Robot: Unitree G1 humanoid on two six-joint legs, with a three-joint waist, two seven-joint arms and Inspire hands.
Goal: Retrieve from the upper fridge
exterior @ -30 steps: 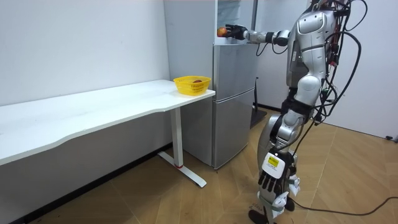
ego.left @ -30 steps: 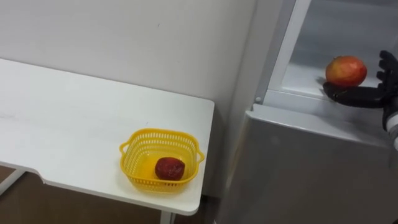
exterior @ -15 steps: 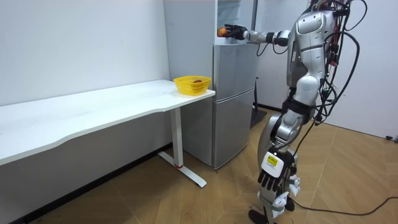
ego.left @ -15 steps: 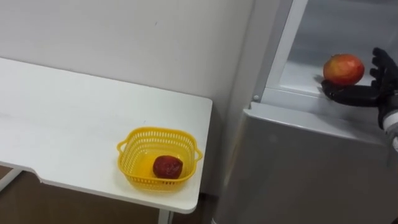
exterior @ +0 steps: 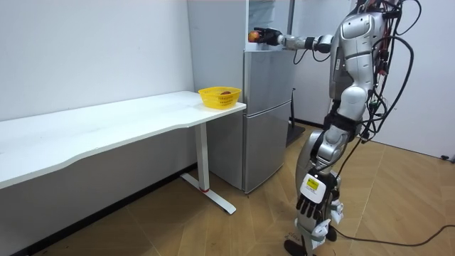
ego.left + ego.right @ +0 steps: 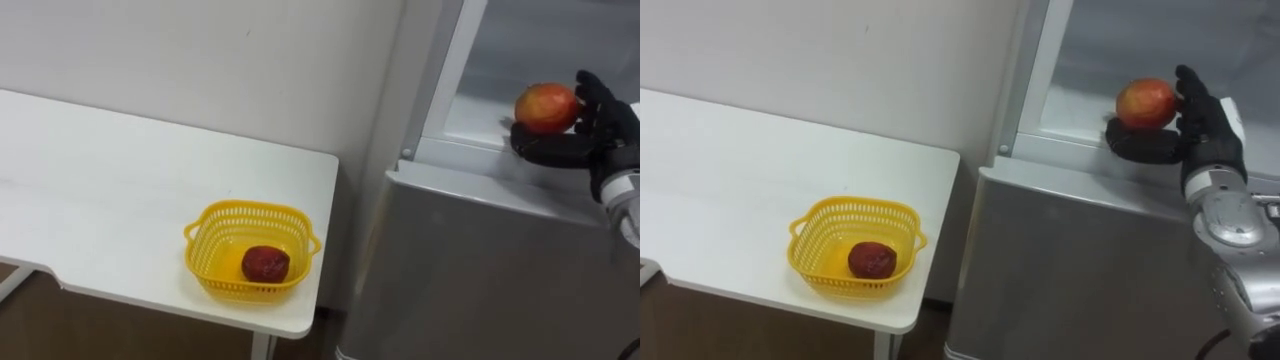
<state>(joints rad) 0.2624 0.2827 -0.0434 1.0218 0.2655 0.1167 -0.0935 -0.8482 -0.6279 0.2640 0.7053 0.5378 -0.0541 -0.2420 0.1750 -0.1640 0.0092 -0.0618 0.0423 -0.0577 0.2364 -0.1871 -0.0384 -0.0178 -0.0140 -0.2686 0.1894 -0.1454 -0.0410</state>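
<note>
A red and yellow apple (image 6: 545,107) is at the front edge of the open upper fridge compartment (image 6: 500,55). My right hand (image 6: 598,128) comes in from the right and cups it, thumb under it and fingers open to the right of it. The right eye view shows the same apple (image 6: 1145,103) in that hand (image 6: 1202,128). In the room view I stand upright before the fridge, right arm stretched out to the apple (image 5: 252,35) at shoulder height. My left hand (image 5: 311,206) hangs low by my leg, fingers relaxed.
The grey lower fridge door (image 6: 480,270) is closed below the compartment. Left of the fridge a white table (image 6: 110,190) stands against the wall. Near its right end sits a yellow basket (image 6: 204,235) with a dark red fruit (image 6: 265,263) in it.
The right hand's fingers have come closer to the apple, still open. The whole eye picture has shifted slightly, so the camera moved; the basket and the left hand stay put.
</note>
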